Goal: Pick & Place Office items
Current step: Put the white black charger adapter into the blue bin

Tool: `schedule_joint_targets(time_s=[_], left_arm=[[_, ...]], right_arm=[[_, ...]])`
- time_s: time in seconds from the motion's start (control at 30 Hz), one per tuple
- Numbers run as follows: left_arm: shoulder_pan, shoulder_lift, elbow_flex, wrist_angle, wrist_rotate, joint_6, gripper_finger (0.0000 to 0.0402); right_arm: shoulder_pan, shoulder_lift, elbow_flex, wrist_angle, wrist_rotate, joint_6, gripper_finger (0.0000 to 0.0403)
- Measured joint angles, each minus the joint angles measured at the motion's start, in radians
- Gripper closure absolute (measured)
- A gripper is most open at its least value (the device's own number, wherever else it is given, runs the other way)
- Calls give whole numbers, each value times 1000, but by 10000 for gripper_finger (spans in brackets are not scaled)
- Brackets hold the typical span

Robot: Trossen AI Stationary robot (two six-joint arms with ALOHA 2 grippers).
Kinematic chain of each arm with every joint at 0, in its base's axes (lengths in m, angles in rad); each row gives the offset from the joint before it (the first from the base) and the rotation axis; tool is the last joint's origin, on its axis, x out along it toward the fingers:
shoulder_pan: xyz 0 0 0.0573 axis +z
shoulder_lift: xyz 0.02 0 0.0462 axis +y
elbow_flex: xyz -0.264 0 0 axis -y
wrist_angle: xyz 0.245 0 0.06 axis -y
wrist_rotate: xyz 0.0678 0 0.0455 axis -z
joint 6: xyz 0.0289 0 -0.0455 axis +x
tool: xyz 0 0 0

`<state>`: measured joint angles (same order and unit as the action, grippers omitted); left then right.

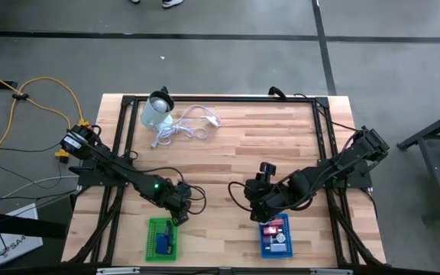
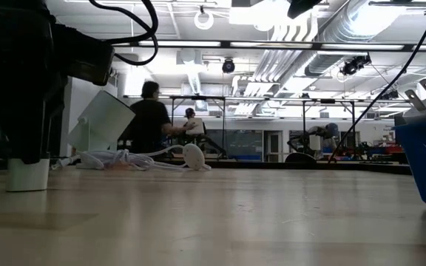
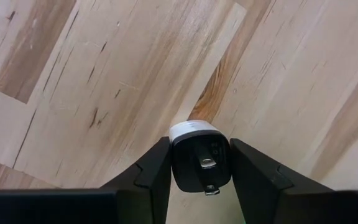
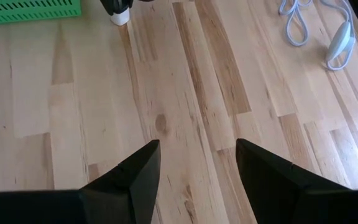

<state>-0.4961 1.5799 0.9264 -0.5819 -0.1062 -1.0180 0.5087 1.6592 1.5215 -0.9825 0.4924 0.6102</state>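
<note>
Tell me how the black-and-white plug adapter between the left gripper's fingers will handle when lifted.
The plug adapter looks rigid and blocky, so it probably won't flex. Its smooth flat sides may slip between the left gripper fingers if squeezed lightly. It seems small and likely light, and not prone to rolling.

A pale butcher-block wooden counter (image 1: 243, 145) with a black metal frame carries a coiled white cable (image 1: 186, 126) and a pale round lamp near its far left corner. A green slatted plastic basket (image 1: 152, 243) and a blue plastic basket (image 1: 266, 246) sit at the near edge.
</note>
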Motion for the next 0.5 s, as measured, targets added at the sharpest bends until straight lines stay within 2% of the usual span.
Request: schedule_joint_targets(time_s=[0.5], left_arm=[[3, -2, 0, 4, -1, 54, 274]], right_arm=[[0, 0, 0, 0, -5, 48, 206]])
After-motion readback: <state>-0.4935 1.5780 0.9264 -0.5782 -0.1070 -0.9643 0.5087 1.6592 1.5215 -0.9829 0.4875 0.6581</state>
